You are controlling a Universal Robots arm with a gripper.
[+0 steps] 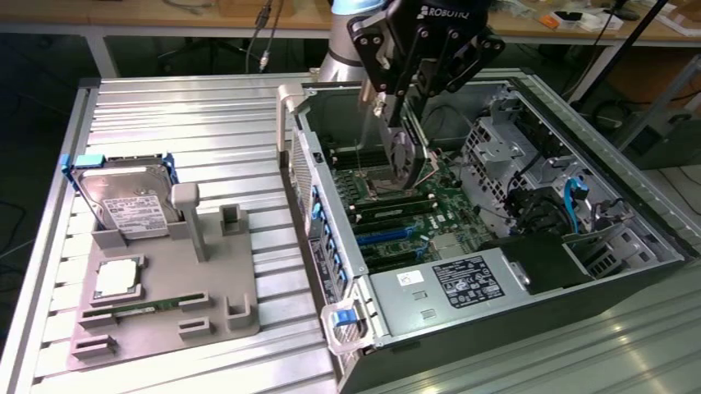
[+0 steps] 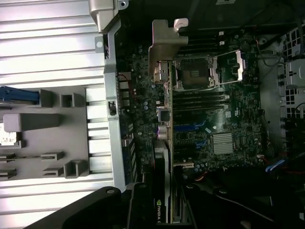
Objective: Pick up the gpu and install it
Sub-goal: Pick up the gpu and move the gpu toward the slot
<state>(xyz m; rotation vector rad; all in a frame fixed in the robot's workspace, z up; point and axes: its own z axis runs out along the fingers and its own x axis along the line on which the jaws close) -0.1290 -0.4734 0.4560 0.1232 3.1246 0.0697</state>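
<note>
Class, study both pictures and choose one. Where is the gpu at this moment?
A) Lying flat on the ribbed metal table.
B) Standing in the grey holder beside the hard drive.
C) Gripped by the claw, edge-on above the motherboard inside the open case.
C: the claw grips the gpu from above, and the card hangs edge-on over the motherboard within the walls of the computer case.

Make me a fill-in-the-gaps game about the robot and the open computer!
1. The gripper holds the ____ over the inside of the computer case.
2. The hard drive stands on the exterior view's ____ of the computer case.
3. The hard drive's frame is coloured ____.

Missing words: gpu; left; blue.
</note>
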